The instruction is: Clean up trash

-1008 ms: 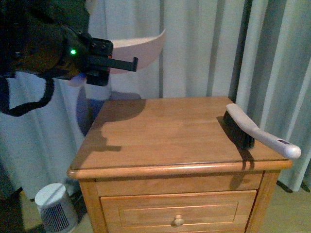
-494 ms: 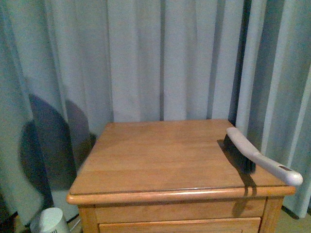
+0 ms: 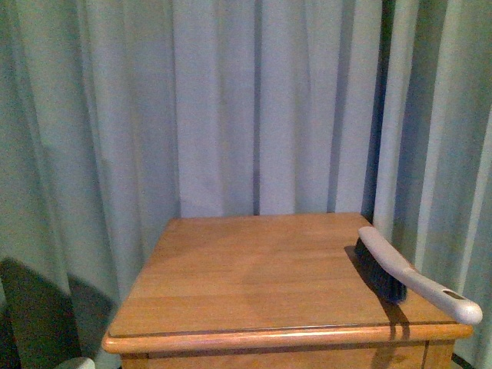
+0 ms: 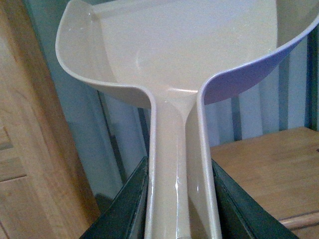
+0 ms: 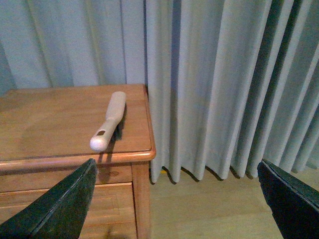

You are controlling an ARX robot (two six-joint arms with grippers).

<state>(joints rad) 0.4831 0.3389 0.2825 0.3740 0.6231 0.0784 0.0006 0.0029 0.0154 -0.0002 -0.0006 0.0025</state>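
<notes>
Left claw (image 4: 180, 211): clamped on the handle of a beige dustpan (image 4: 189, 55), held in the air beside the wooden worktop (image 3: 254, 277). Right claw (image 5: 172, 209): fingers wide apart, empty, near the worktop's right edge, where a brush (image 3: 392, 263) lies. Trash: its place cannot be told from any view.

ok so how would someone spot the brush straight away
Find the wooden bedside cabinet in front of the pale curtains. Along its top's right edge lies a hand brush. It has a white back and handle over dark bristles, and is the only thing seen on that top.
</notes>
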